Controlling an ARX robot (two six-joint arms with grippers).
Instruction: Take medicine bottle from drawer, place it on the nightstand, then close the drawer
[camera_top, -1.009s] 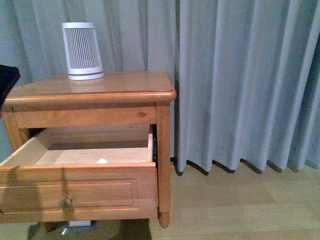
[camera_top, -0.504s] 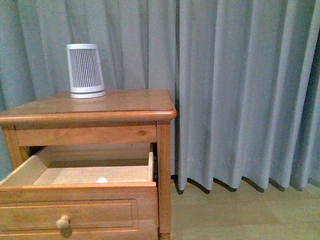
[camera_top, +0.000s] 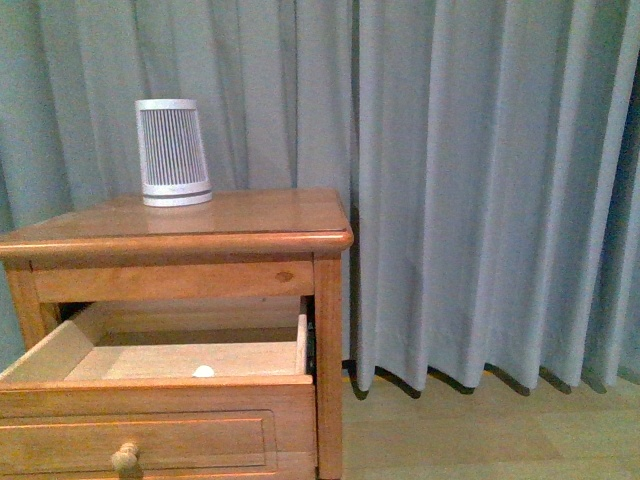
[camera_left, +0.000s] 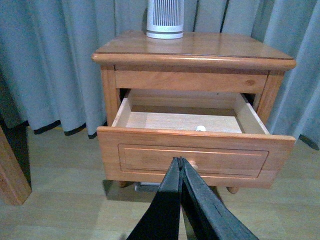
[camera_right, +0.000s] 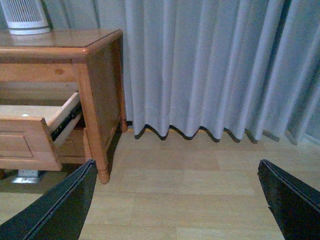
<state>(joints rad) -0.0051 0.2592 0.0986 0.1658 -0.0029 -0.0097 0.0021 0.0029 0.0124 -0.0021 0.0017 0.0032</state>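
The nightstand (camera_top: 230, 225) stands at the left of the front view, with its upper drawer (camera_top: 150, 425) pulled out. A small white medicine bottle (camera_top: 203, 371) shows as a white top on the pale drawer floor near the front wall; it also shows in the left wrist view (camera_left: 200, 128). My left gripper (camera_left: 180, 161) is shut and empty, in front of the drawer (camera_left: 195, 157) front by its round knob (camera_left: 193, 165). My right gripper (camera_right: 177, 172) is open and empty over the floor to the right of the nightstand (camera_right: 95, 90). Neither arm shows in the front view.
A white-and-grey ribbed tapered device (camera_top: 172, 153) stands on the back left of the nightstand top. Grey curtains (camera_top: 480, 190) hang behind and to the right. Pale wood floor (camera_right: 190, 200) lies to the right of the cabinet. A wooden furniture leg (camera_left: 10, 175) is near the left wrist.
The front view has shifted upward: the nightstand and drawer sit lower in the frame than a second ago. The dark shape at its left edge is gone. The bottle lies where it was.
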